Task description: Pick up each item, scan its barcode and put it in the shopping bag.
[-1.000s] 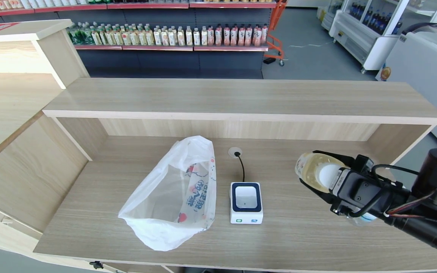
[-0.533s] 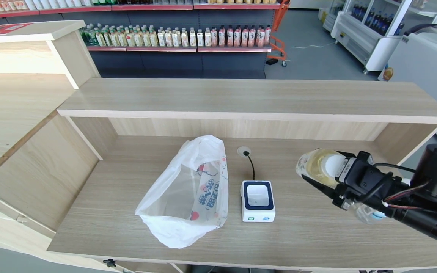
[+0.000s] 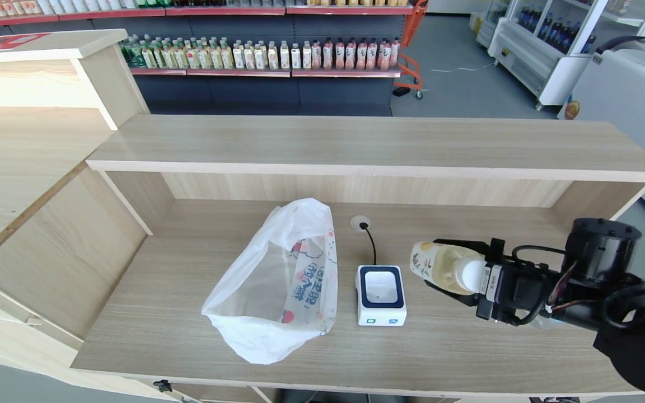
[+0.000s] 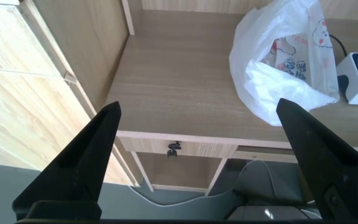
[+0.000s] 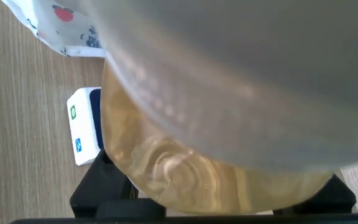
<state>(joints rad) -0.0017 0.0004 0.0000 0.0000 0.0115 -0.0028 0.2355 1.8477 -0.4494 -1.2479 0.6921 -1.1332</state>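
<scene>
Bottle (image 3: 447, 270) of pale yellow drink is lying sideways in the air over the bench (image 3: 468, 347), with its base pointing toward the robot's left and its white cap turned back toward the wrist. The right gripper (image 3: 432, 262) is pinching it between two black fingers, one along each side. In the right wrist view the bottle (image 5: 229, 124) is looming over the scanner (image 5: 82, 134). From the head, the white scanner (image 3: 381, 295) is sitting on the bench just beside the bottle's base, window facing up, its black cable (image 3: 371, 246) running back to a port. Beyond it the shopping bag (image 3: 277, 285) is lying open. The left gripper (image 4: 199, 107) is hanging off the bench's near-left corner, fingers spread wide.
</scene>
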